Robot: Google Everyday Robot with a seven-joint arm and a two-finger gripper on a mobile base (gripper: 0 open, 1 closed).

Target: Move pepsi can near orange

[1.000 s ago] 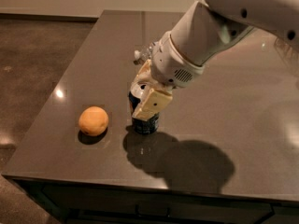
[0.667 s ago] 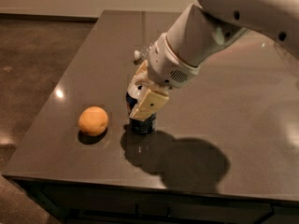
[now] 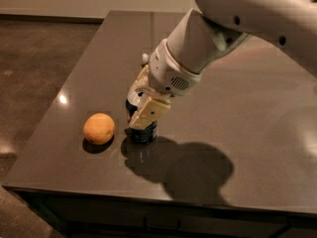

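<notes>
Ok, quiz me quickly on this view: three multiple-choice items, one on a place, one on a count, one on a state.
1. Where does the orange lie from the pepsi can? A picture-left, B behind it, C on top.
2. How many fruits are on the table? A one, B two, C three.
3. The gripper is: A open above the orange, B open around the pepsi can, C away from the table.
Answers: 1 A, with a strip of table between them; 2 A, only the orange shows; 3 B, its fingers flank the upright can.

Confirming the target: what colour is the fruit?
The orange is orange, camera view; gripper is open around pepsi can.
</notes>
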